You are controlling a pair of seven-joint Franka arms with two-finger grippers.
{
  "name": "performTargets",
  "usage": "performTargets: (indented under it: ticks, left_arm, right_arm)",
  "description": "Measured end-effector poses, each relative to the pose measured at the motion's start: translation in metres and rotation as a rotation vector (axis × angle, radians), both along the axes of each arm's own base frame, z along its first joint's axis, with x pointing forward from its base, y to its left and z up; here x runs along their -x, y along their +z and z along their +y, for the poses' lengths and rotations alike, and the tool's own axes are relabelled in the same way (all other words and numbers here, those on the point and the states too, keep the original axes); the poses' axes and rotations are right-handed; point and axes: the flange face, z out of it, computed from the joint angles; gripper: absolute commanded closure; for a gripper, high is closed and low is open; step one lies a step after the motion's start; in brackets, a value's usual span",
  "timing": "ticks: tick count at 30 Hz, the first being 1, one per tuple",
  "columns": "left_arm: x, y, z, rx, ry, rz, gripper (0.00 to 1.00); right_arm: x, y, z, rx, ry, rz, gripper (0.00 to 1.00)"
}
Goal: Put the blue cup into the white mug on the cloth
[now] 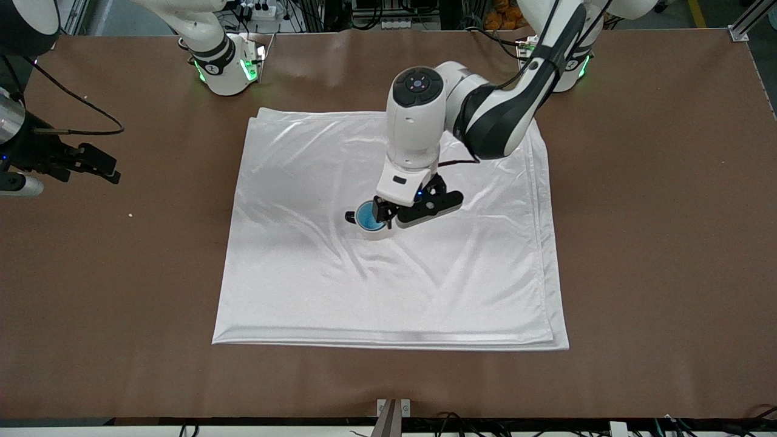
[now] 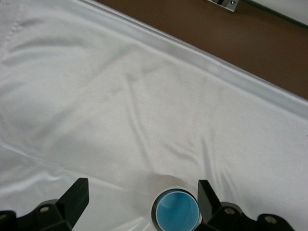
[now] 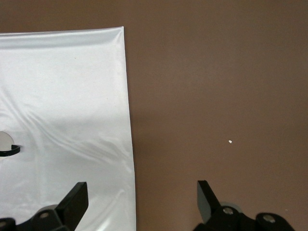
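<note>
The blue cup (image 1: 367,216) stands upright inside the white mug (image 1: 377,234), near the middle of the cloth (image 1: 425,285). The mug's dark handle points toward the right arm's end of the table. My left gripper (image 1: 405,203) is well above them, open and holding nothing. In the left wrist view the cup (image 2: 178,211) sits in the mug (image 2: 163,185) close beside one finger (image 2: 206,197) of the left gripper (image 2: 143,195), over the cloth (image 2: 120,106). My right gripper (image 1: 103,165) waits open and empty over bare table beside the cloth; it also shows in its wrist view (image 3: 142,195).
The brown table (image 1: 655,243) surrounds the cloth. A small white crumb (image 1: 130,215) lies near the right gripper. A metal bracket (image 1: 393,408) sits at the table's front edge. The right wrist view shows the cloth's edge (image 3: 126,96) and the mug's handle (image 3: 9,150).
</note>
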Motion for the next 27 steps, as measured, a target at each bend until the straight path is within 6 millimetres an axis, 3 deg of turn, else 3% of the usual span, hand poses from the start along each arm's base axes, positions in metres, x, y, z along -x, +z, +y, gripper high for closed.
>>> performTargets:
  ticks: [5, 10, 18, 27]
  left_arm:
    - [0.001, 0.034, 0.022, -0.033, 0.014, 0.006, 0.00]
    - [-0.010, 0.056, 0.050, -0.062, -0.013, 0.010, 0.00]
    - [-0.042, 0.093, 0.123, -0.099, -0.061, 0.009, 0.00]
    - [-0.058, 0.127, 0.190, -0.126, -0.083, 0.022, 0.00]
  right_arm:
    - [0.000, 0.000, -0.007, 0.002, -0.012, 0.000, 0.00]
    - [0.000, 0.000, -0.013, 0.002, -0.023, 0.000, 0.00]
    - [0.000, 0.000, -0.011, 0.002, -0.020, 0.000, 0.00]
    - [0.000, 0.000, -0.008, 0.002, -0.016, 0.000, 0.00]
